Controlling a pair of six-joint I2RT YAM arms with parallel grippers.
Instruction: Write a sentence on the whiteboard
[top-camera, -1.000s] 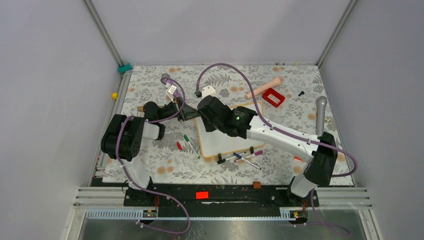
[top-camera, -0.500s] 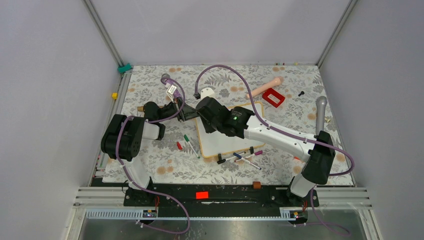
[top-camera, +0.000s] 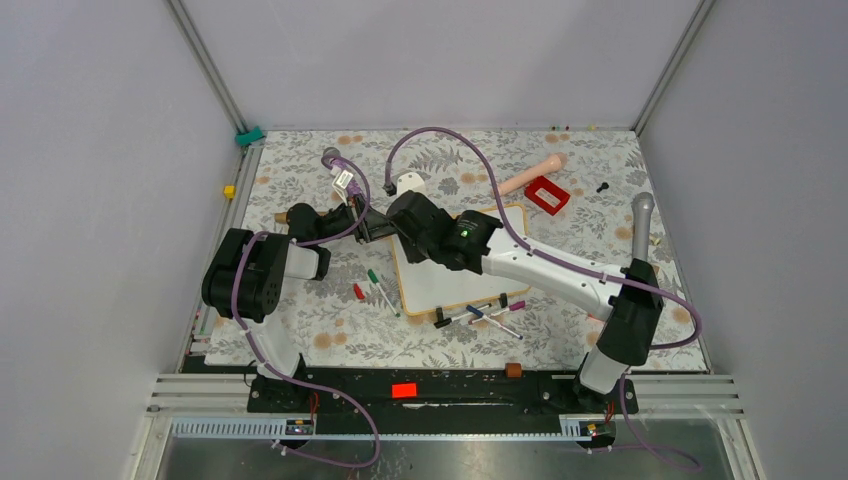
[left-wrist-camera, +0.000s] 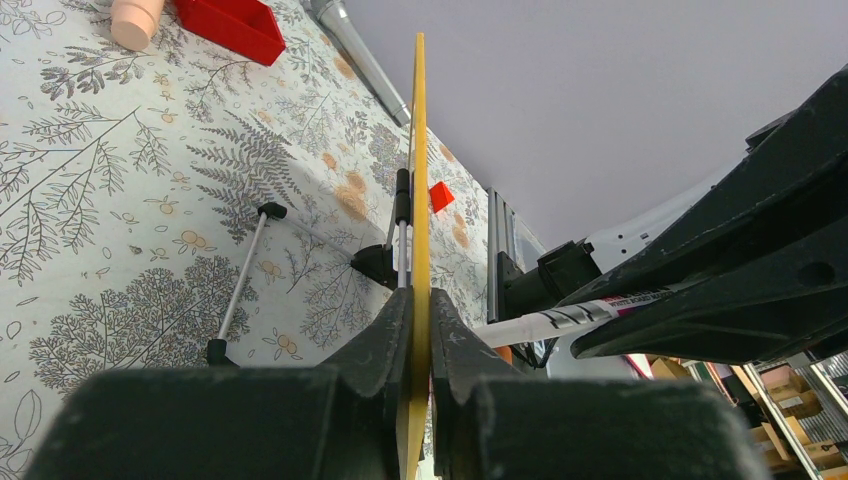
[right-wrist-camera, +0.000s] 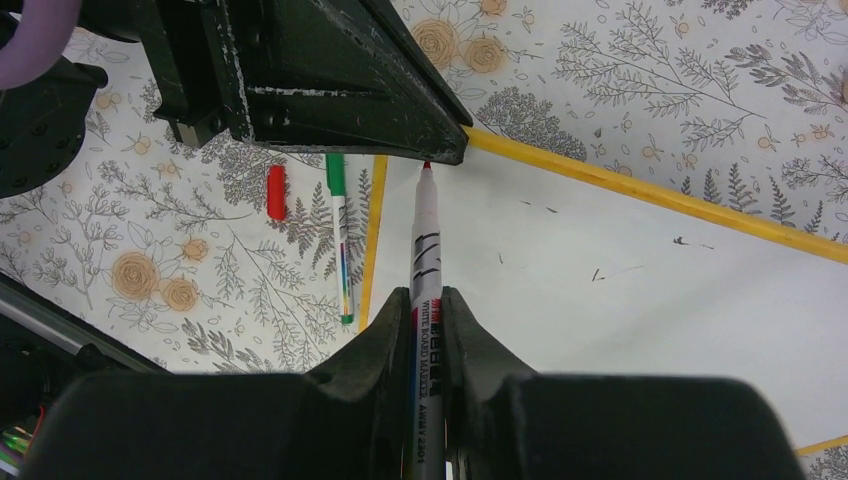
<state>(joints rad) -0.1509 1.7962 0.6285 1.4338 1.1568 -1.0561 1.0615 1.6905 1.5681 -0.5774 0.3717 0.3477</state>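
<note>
The right wrist view shows the right gripper (right-wrist-camera: 428, 302) clamped on a marker (right-wrist-camera: 424, 230) over the whiteboard (right-wrist-camera: 620, 290), the left one the left gripper (left-wrist-camera: 419, 312) pinching its edge, on a flowered table (top-camera: 300, 335) between grey walls (top-camera: 90, 150).

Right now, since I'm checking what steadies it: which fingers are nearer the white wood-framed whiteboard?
Left. The left fingers clamp the whiteboard's wooden edge at a corner; the right fingers hover above that corner, holding a red-tipped white marker pen.
</note>
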